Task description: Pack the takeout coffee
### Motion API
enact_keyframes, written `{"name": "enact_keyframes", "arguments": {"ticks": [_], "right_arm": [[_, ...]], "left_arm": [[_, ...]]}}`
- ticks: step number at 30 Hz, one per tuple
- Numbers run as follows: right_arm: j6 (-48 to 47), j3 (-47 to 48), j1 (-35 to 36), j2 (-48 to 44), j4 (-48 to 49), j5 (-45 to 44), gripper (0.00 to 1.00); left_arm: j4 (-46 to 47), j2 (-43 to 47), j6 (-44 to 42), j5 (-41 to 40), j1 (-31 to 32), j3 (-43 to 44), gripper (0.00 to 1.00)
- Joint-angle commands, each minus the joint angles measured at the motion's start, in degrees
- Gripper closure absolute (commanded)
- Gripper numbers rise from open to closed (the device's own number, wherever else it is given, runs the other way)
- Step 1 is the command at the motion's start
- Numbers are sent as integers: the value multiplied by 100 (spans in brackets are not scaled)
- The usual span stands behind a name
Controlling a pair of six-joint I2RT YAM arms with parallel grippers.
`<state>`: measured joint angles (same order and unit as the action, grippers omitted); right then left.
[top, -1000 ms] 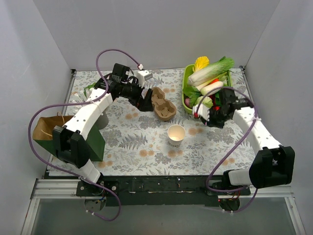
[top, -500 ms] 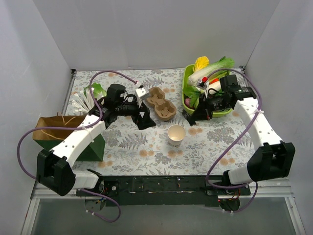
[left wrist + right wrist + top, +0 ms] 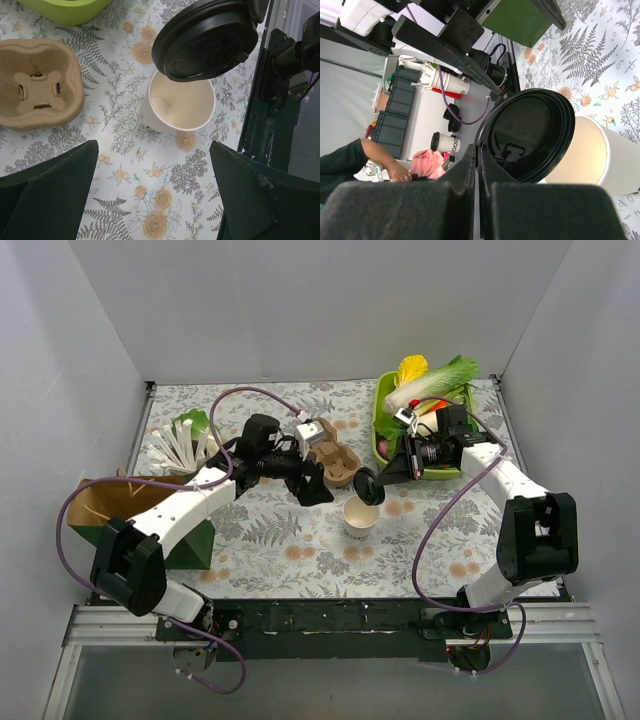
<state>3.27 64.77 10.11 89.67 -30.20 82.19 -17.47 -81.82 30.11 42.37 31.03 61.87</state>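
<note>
At the far left stands an open brown paper bag (image 3: 105, 502), and beyond it a grey cup of white utensils (image 3: 185, 447). The left arm reaches rightward over the floral tablecloth (image 3: 270, 540). The left gripper (image 3: 312, 486) hangs above the cloth just left of the cup, its fingers (image 3: 50, 195) spread wide with nothing between them. Beside it, toward the back, lies the brown cardboard carrier (image 3: 336, 462), both wells facing up, its long axis running from far left to near right in the top view.

The white paper cup (image 3: 360, 517) stands upright near the middle of the table. Its long axis is vertical and its mouth points straight up, uncovered, showing a tan inside. The black lid (image 3: 368, 486) hangs over the cup's far rim, tilted rather than level: its low edge dips toward the cup's mouth and its high edge rises toward the right arm. Whether the low edge touches the rim I cannot tell. The right gripper (image 3: 479, 152) has its fingers pressed together on the lid's edge, pinching it there.

Behind that gripper, at the far right, a green basket (image 3: 379, 415) holds vegetables.
</note>
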Motion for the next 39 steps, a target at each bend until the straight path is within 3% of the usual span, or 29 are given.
{"name": "enact_keyframes", "arguments": {"ticks": [1,6,23,30,39], "right_arm": [[560,-219,-18,16,637,553,99],[1492,-922,-18,-72,1840,684,99],[1264,-1353,-27,68,1763,737,99],[1282,-1257,-27,174,1771,833,99],[1475,-1186,-35,244,1921,798,99]], "left_arm": [[280,-97,215,-97,123,308,5],[350,-431,250,-80,281,510,4],[543,-950,355,-194,527,502,4],[570,-1099,504,280,527,449,5],[754,-1266,531,289,527,256,6]]}}
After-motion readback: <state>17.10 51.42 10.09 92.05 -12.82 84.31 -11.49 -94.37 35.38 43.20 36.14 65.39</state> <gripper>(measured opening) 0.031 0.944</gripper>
